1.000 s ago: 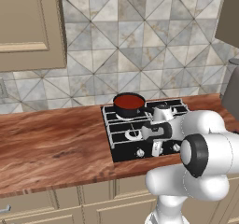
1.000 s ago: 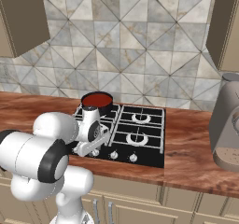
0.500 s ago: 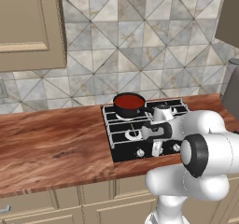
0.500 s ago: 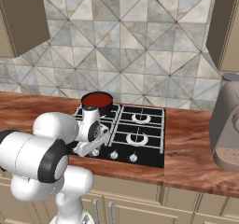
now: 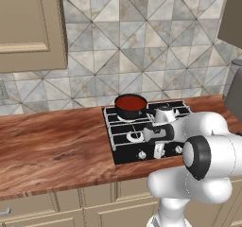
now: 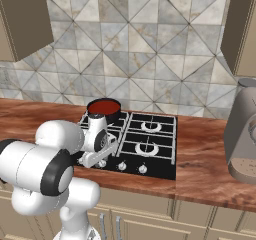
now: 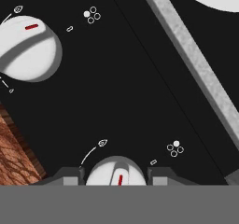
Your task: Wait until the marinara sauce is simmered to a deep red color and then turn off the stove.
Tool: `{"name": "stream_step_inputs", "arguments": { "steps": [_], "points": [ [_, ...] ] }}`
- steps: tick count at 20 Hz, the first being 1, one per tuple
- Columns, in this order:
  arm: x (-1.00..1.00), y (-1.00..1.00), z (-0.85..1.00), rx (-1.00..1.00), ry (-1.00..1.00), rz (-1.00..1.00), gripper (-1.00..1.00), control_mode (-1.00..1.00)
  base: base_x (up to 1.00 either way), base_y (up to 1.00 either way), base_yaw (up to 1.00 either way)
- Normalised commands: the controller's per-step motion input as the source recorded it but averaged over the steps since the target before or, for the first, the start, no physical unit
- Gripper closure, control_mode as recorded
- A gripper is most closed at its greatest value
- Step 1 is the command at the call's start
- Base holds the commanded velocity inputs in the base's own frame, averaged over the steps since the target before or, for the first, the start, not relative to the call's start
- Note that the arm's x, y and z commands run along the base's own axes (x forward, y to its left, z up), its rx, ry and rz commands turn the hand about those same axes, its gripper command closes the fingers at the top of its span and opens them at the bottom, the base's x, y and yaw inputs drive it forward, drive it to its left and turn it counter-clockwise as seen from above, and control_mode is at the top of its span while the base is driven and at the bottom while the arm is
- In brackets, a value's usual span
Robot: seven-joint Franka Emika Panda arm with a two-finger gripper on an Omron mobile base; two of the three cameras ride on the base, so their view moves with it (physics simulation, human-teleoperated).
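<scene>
The pincer (image 7: 115, 177) is clamped on a silver knob (image 7: 114, 172) at the front edge of the stove (image 5: 146, 131). The deep red marinara sauce (image 5: 130, 101) sits in its saucepan (image 6: 104, 111) on the stove's rear left burner, well behind that knob.

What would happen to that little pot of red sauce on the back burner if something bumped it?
The saucepan looks small and sits up on grates, so a sideways knock would probably slide or tip it. The marinara sauce fills it nearly to the rim, so it would likely slosh over. Being full of liquid, it is probably heavy for its size.
</scene>
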Motion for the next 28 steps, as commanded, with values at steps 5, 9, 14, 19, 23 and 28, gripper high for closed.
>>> {"name": "stream_step_inputs", "arguments": {
  "steps": [5, 9, 14, 19, 23, 28],
  "points": [
    [0.0, 0.0, 0.0, 0.0, 0.0, 0.0, 1.0, -1.0, 0.0, 0.0, 0.0],
    [0.0, 0.0, 0.0, 0.0, 0.0, 0.0, 1.0, -1.0, 0.0, 0.0, 0.0],
    [0.0, 0.0, 0.0, 0.0, 0.0, 0.0, 1.0, -1.0, 0.0, 0.0, 0.0],
    [0.0, 0.0, 0.0, 0.0, 0.0, 0.0, 1.0, -1.0, 0.0, 0.0, 0.0],
    [0.0, 0.0, 0.0, 0.0, 0.0, 0.0, 1.0, -1.0, 0.0, 0.0, 0.0],
    [0.0, 0.0, 0.0, 0.0, 0.0, 0.0, 1.0, -1.0, 0.0, 0.0, 0.0]
  ]
}}
